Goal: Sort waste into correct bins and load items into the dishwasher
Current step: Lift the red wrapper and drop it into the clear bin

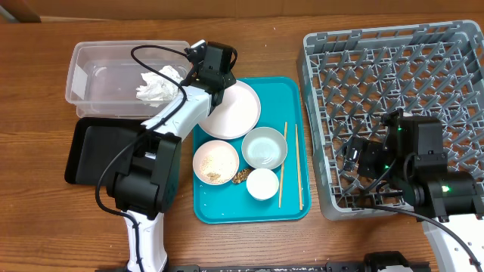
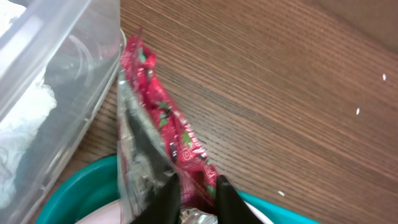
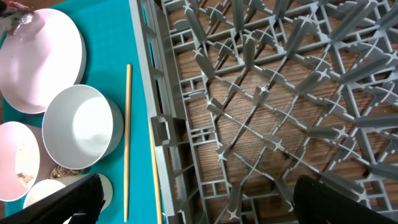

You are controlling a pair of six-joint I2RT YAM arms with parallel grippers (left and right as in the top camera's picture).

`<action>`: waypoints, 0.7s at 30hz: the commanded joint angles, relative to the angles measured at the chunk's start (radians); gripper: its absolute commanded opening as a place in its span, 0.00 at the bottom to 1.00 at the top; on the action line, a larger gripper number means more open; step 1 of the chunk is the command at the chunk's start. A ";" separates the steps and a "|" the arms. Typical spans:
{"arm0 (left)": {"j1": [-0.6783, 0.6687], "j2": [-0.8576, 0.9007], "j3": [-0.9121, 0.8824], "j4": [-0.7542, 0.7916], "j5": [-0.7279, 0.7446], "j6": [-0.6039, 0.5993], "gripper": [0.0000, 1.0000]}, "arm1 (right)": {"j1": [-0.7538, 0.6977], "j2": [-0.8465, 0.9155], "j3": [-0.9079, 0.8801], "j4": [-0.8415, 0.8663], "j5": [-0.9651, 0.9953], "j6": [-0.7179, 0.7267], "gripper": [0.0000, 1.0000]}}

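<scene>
My left gripper (image 2: 198,190) is shut on the red snack wrapper (image 2: 168,130) and holds it between the clear tub (image 2: 56,74) and the teal tray. In the overhead view it (image 1: 204,75) is at the tub's (image 1: 98,72) right end, above the white plate (image 1: 234,113). Crumpled tissue (image 1: 159,85) lies in the tub. The tray holds a bluish bowl (image 1: 265,147), a bowl with rice (image 1: 215,162), a small cup (image 1: 262,183), brown scraps (image 1: 242,176) and chopsticks (image 1: 283,162). My right gripper (image 3: 199,205) is open and empty over the grey rack's (image 3: 280,93) front left corner.
The black tray (image 1: 94,151) lies left of the teal tray (image 1: 287,204), under my left arm. The rack (image 1: 393,68) fills the right side. Loose rice grains (image 2: 357,112) lie on the wooden table behind the teal tray.
</scene>
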 commanded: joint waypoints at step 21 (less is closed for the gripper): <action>0.003 -0.177 0.023 -0.044 0.133 0.306 0.04 | 0.003 -0.005 0.035 -0.004 -0.005 0.000 1.00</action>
